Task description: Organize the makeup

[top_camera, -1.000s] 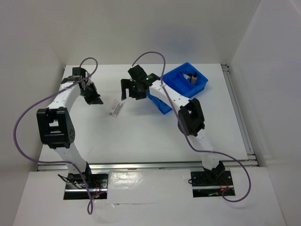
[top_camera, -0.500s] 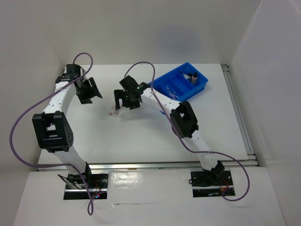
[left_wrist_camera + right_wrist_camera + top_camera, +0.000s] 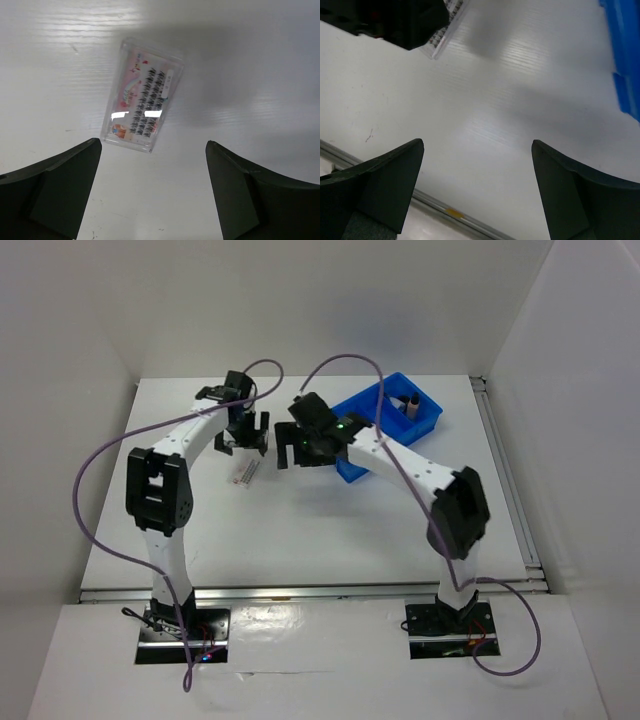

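Card lies flat on the table, just left of centre in the top view, well apart from the blue tray at upper right. It has a clear cover, pink/red print and rows of small dark marks. In the left wrist view it sits tilted, above centre of frame.

Left gripper is spread wide with nothing between the fingers. It hangs over the table with the card just past the fingertips, no contact. In the top view the left gripper is directly above the card in the frame.

Right gripper is also spread wide and holds nothing. Bare table shows between its fingers. In the top view the right gripper sits between the card and the tray, near the left one.

The right wrist view shows a card corner at top left, partly hidden by the left gripper's black body. The tray edge is at the right border.

The tray holds at least two dark-capped items in its far upper compartment. They are too small to identify.
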Motion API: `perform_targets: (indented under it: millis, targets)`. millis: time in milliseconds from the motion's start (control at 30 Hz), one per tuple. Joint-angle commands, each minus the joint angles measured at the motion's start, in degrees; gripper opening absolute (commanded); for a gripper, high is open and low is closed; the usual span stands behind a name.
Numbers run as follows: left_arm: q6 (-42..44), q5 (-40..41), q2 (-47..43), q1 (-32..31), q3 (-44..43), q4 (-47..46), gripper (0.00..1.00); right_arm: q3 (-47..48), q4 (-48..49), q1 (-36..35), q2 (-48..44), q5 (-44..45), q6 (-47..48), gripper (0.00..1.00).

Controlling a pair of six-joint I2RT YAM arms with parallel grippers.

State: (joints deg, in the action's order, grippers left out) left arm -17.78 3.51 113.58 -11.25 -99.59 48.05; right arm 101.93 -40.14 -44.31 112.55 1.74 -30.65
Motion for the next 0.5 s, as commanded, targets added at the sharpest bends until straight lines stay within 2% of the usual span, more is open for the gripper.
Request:
perform_targets:
  millis: [0, 167, 333, 467]
  targets:
    - [3.1, 4.4, 3.39, -2.11, -2.97, 3.45, 1.0, -6.29, -3.18, 1.07, -11.46, 7.22, -1.6, 0.96]
    - [3.63, 7.74, 6.47, -3.17, -4.11, 2.84, 1.0, -13.32, -6.52, 2.74, -19.72, 9.68, -4.68, 0.96]
    - [3.63, 10.63, 10.34, -3.17, -5.44, 3.36, 1.0, -13.95, -7.76, 3.97, -20.44, 10.3, -5.73, 0.96]
    - [3.63, 9.24, 11.49, -3.17, -4.91, 2.31, 1.0, -12.9, -7.76, 3.97, -19.92, 10.83, -5.12, 0.97]
